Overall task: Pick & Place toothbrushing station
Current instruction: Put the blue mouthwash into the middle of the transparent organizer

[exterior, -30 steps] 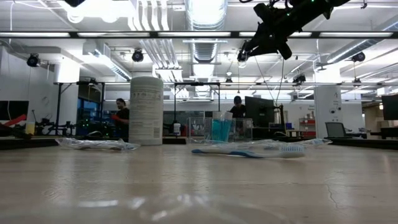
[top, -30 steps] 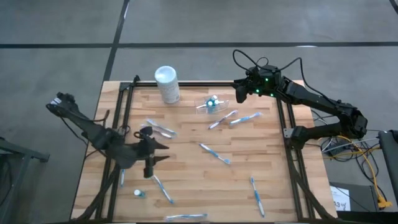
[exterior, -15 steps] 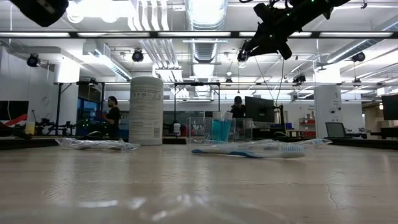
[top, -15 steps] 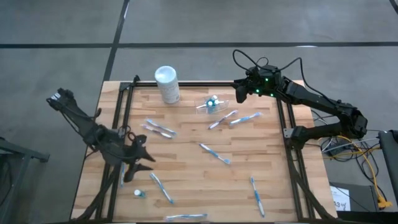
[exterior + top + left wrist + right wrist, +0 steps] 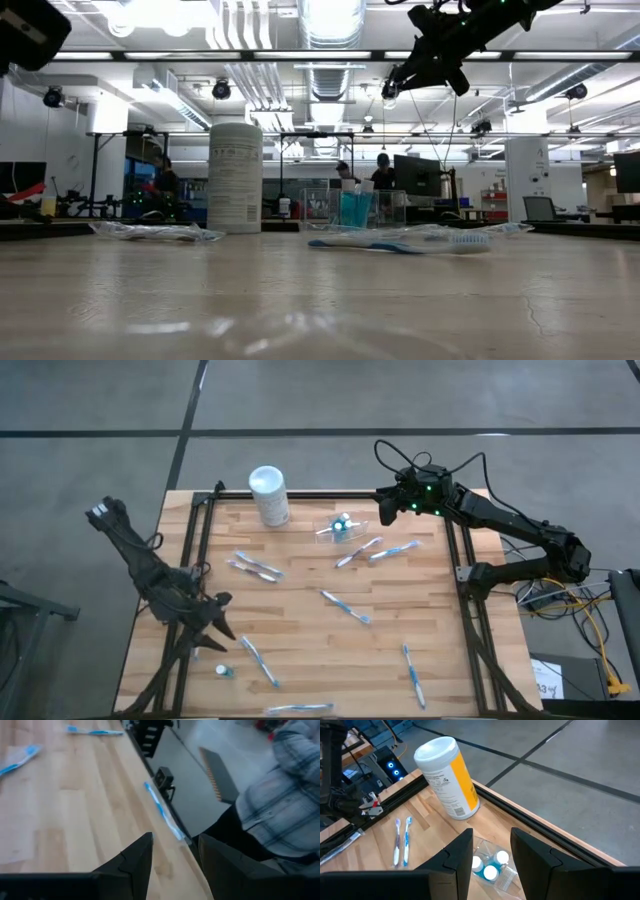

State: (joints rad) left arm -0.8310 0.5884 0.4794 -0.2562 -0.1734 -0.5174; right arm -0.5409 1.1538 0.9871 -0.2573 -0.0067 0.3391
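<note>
Right gripper [image 5: 386,510] hangs in the air just beside the station [image 5: 341,527], on the side away from the white cylinder [image 5: 269,495]; fingers narrowly parted, empty. Station, clear plastic with white-capped blue items inside, sits on the table [image 5: 300,620] near the cylinder. Left gripper [image 5: 216,622] is far from the station, near the table's left edge, fingers parted, empty.

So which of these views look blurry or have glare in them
Low view: the tabletop nearest the lens is soft and mirrors the bright ceiling lights. Left wrist view: smeared throughout, the toothbrush at the table edge is streaky. High and right wrist views: evenly lit, the white cylinder crisp.
</note>
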